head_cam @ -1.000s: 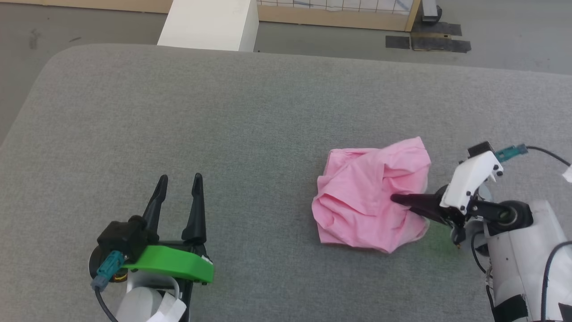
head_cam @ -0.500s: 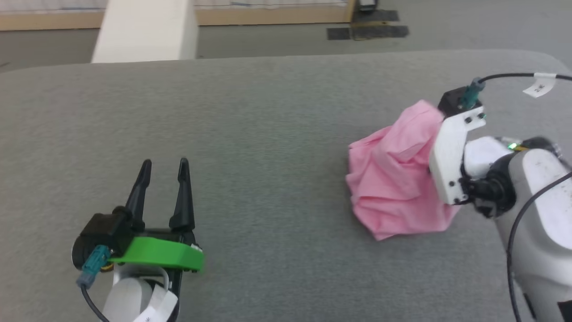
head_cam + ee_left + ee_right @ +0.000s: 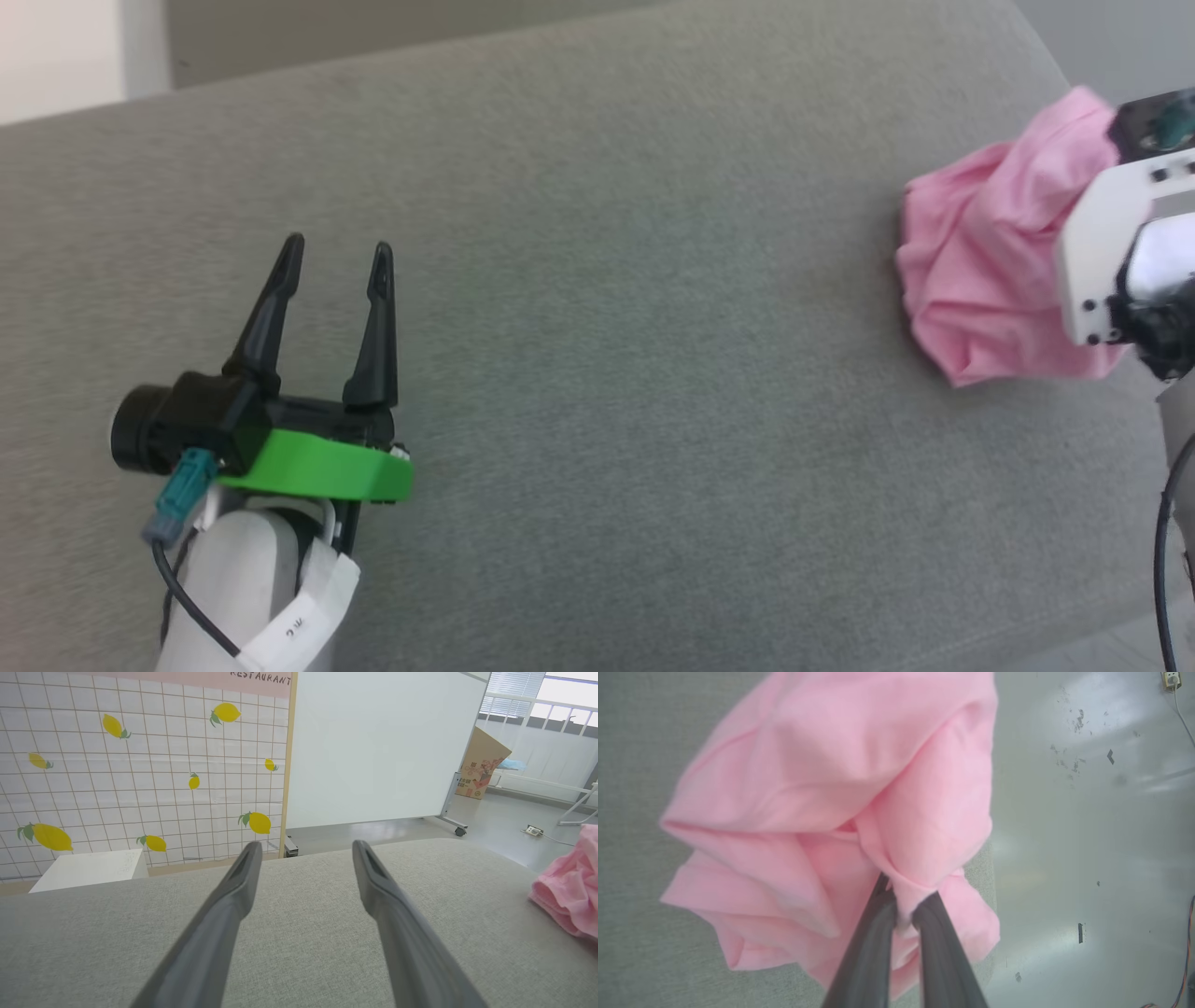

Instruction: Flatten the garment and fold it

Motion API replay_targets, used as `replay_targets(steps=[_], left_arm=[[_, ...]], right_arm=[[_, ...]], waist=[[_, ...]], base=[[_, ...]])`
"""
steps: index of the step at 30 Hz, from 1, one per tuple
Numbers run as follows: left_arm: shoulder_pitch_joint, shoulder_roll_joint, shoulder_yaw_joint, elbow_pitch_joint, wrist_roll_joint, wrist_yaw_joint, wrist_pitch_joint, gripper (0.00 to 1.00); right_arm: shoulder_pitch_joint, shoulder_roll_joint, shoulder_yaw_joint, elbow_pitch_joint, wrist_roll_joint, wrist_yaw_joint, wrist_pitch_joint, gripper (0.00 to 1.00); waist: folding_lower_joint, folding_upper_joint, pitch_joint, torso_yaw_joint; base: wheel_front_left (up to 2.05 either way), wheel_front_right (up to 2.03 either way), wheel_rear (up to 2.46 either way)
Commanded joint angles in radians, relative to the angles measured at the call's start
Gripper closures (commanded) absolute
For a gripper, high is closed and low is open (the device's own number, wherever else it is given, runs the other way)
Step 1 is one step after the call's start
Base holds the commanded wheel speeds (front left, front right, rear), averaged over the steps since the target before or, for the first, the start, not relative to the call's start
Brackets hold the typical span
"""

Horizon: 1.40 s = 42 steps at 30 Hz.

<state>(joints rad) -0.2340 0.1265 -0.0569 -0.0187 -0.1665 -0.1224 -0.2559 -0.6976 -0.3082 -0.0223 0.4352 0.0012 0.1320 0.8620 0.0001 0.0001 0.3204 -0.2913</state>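
The left pincer [image 3: 338, 245] hung over the near left part of the grey table [image 3: 607, 327], fingers spread wide and empty. At the table's right edge, the right pincer [image 3: 906, 891] clamped a fold of the bunched pink garment [image 3: 980, 252].

At the right edge of the head view, the light pink cloth garment [image 3: 980, 252] looks thin, soft and matt, heavily creased. The grey fabric-covered desk [image 3: 653, 392] has a rough-woven, matt face. At lower left, the left end effector [image 3: 338, 245] has smooth, dull dark plastic fingers [image 3: 224, 924] and a glossy bright green plastic bracket [image 3: 317, 471], with a white paper label [image 3: 299, 621] below. At the right of the right wrist view, the pale grey floor [image 3: 1087, 812] is shiny and scuffed.
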Motion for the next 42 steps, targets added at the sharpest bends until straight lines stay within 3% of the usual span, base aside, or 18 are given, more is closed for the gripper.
replay_targets(steps=[1, 12, 13, 14, 15, 21, 27, 36, 42], left_arm=[[-0.022, 0.015, -0.005, -0.01, 0.006, -0.004, 0.006, 0.0], [-0.046, 0.053, -0.032, -0.044, 0.004, -0.002, 0.045, 0.0], [-0.042, 0.053, -0.03, -0.043, 0.002, 0.0, 0.044, 0.0], [-0.039, 0.052, -0.028, -0.041, -0.001, 0.002, 0.042, 0.0], [-0.035, 0.05, -0.026, -0.036, -0.006, 0.004, 0.039, 0.0], [-0.005, 0.018, -0.026, 0.012, -0.037, 0.011, 0.017, 0.0], [0.037, -0.017, -0.025, 0.081, -0.069, 0.017, 0.0, 0.0], [0.084, -0.05, -0.02, 0.127, -0.09, 0.022, -0.005, 0.0], [0.11, -0.064, -0.01, 0.137, -0.093, 0.023, -0.006, 0.0]], right_arm=[[-0.025, 0.015, -0.029, 0.02, -0.036, -0.001, -0.036, 1.0], [-0.105, 0.112, -0.286, 0.181, -0.251, -0.001, -0.268, 1.0], [-0.11, 0.121, -0.309, 0.195, -0.266, -0.001, -0.278, 0.6], [-0.113, 0.125, -0.323, 0.205, -0.278, -0.001, -0.287, 0.11], [-0.115, 0.127, -0.338, 0.216, -0.294, -0.001, -0.298, 0.0], [-0.105, 0.114, -0.354, 0.236, -0.301, -0.001, -0.438, 0.0], [-0.02, 0.123, -0.287, 0.195, -0.147, -0.001, -0.616, 0.0], [0.21, 0.104, -0.082, -0.054, 0.089, -0.001, -0.809, 0.0], [0.371, 0.143, -0.039, -0.236, 0.111, -0.001, -0.929, 0.0]], waist=[[-0.0001, -0.0001, 0.104, -0.097], [-0.0001, -0.0001, 0.141, -0.063], [-0.0001, -0.0001, 0.135, -0.056], [-0.0001, -0.0001, 0.129, -0.05], [-0.0001, -0.0001, 0.118, -0.04], [-0.0001, -0.0001, 0.025, 0.024], [-0.0001, -0.0001, -0.095, 0.106], [-0.0001, -0.0001, -0.212, 0.229], [-0.0001, -0.0001, -0.253, 0.286]], base=[[0.0, 0.0, 0.0], [0.0, 0.0, 0.0], [0.0, 0.0, 0.0], [0.0, 0.0, 0.0], [0.0, 0.0, 0.0], [0.0, 0.0, 0.0], [0.0, 0.0, 0.0], [0.0, 0.0, 0.0], [0.0, 0.0, 0.0]])
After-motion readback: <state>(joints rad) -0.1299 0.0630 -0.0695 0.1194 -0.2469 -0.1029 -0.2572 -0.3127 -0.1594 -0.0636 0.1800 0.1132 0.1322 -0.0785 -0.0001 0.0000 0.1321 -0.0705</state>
